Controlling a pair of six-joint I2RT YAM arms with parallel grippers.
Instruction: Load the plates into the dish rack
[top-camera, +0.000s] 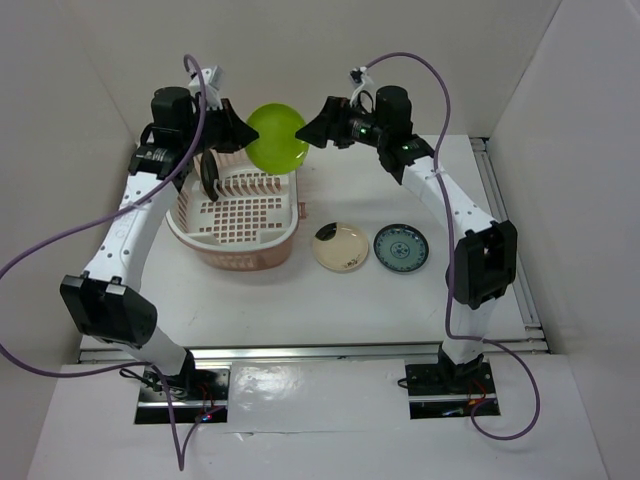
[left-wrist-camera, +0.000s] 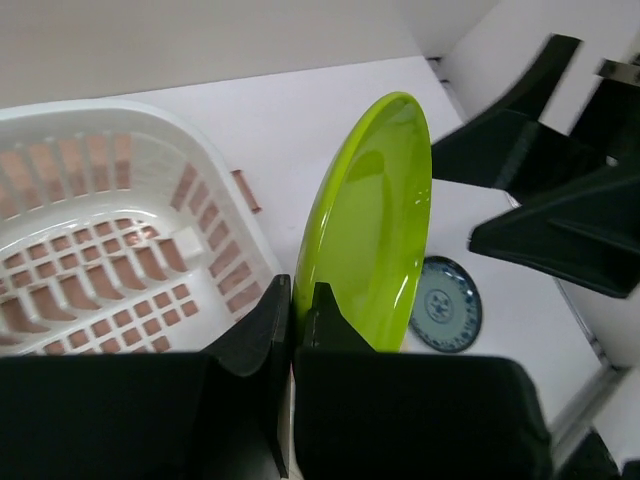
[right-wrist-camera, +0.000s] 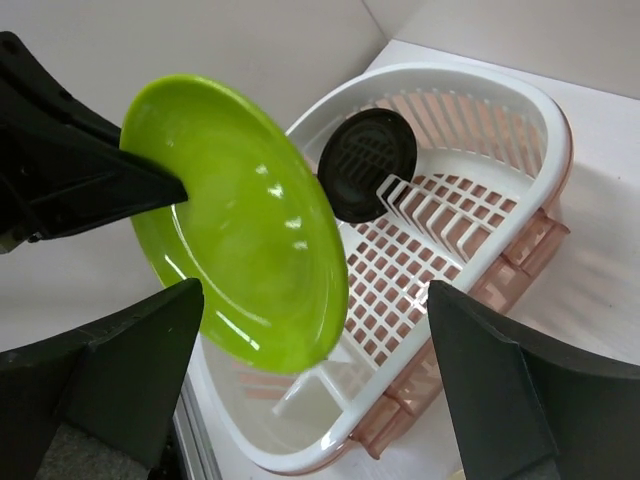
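My left gripper (top-camera: 245, 135) is shut on the rim of the lime green plate (top-camera: 277, 137) and holds it on edge in the air above the far right end of the pale pink dish rack (top-camera: 240, 215). In the left wrist view the fingers pinch the green plate (left-wrist-camera: 375, 230) at its lower rim. My right gripper (top-camera: 312, 130) is open and empty, just right of the green plate (right-wrist-camera: 240, 260). The black plate (top-camera: 210, 178) stands upright among the rack's dividers. The cream plate (top-camera: 341, 247) and the blue-green plate (top-camera: 401, 247) lie flat on the table.
White walls enclose the table on three sides. The two gripper heads are close together over the back of the table. A metal rail runs along the table's right edge (top-camera: 505, 230).
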